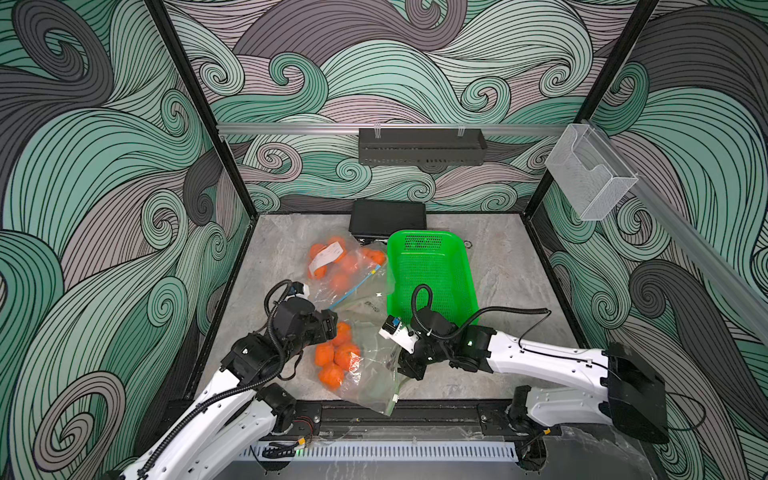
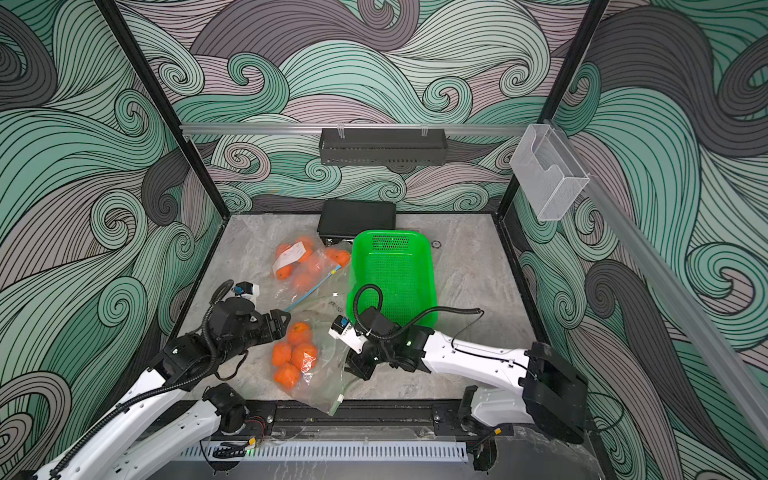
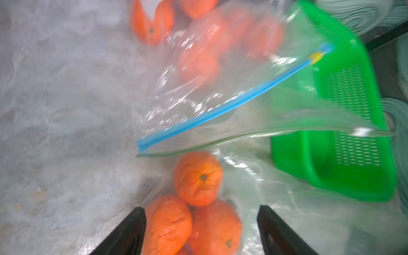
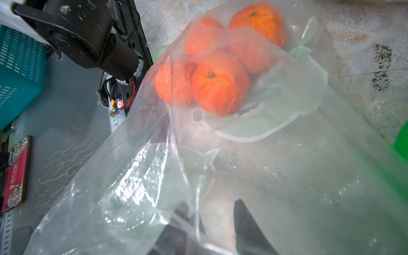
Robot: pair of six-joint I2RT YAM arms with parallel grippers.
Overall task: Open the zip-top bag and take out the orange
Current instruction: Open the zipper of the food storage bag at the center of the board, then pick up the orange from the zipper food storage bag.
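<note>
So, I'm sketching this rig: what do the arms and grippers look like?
The left arm and right arm have white links, black joints and looped black ribbed cables. The left gripper and right gripper are black and wedge-shaped.

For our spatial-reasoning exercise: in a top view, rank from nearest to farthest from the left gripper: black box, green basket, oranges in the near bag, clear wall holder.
From the left gripper:
1. oranges in the near bag, beside it, at the front
2. green basket, mid-table, to its right
3. black box, against the back wall
4. clear wall holder, high on the right side
</note>
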